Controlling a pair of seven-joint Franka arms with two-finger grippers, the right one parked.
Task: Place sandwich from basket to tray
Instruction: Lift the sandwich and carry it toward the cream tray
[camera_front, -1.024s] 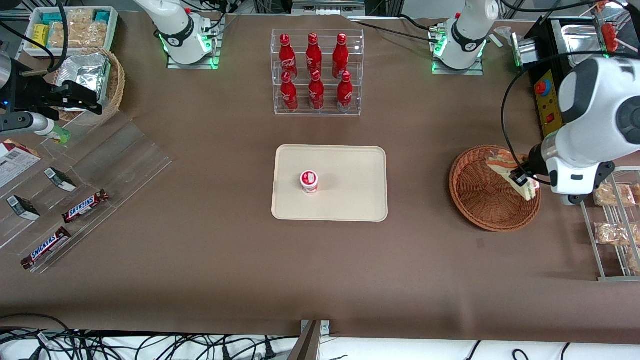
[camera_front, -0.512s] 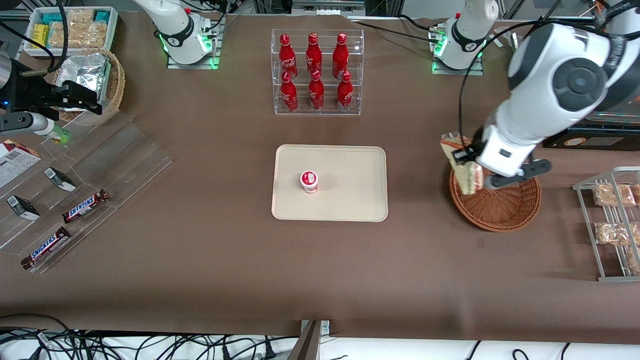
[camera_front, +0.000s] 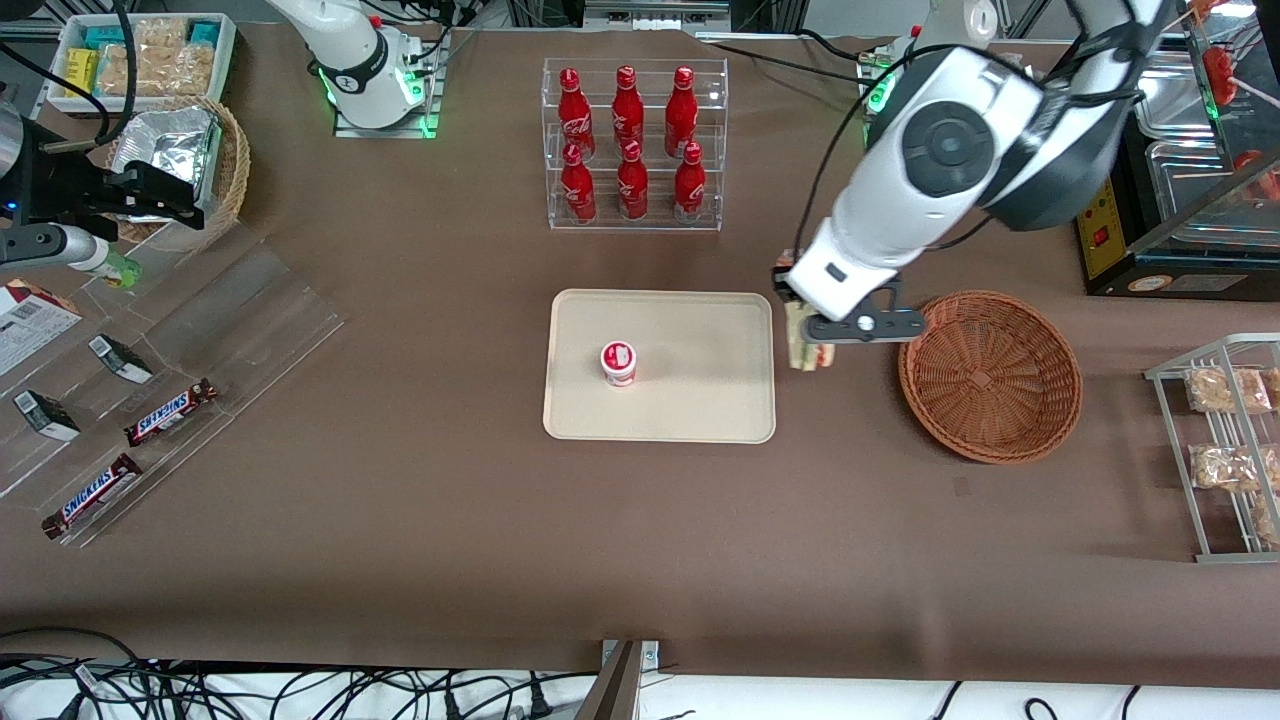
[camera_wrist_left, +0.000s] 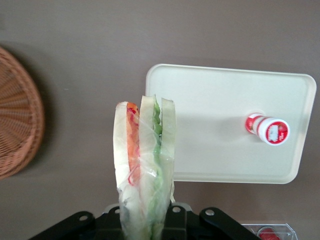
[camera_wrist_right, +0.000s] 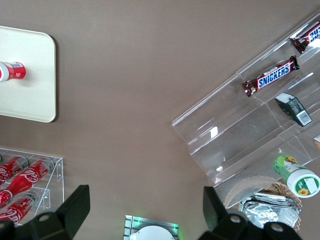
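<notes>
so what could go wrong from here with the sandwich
The tool holds the sandwich around its middle, between basket and tray, but the clear wrap might slip and drop it short. On the tray, the small red-and-white cup could get knocked if the sandwich lands too near it.

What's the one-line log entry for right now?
phase: carry | gripper: shut on sandwich, above table between basket and tray | basket: empty | tray: small red-capped bottle only
</notes>
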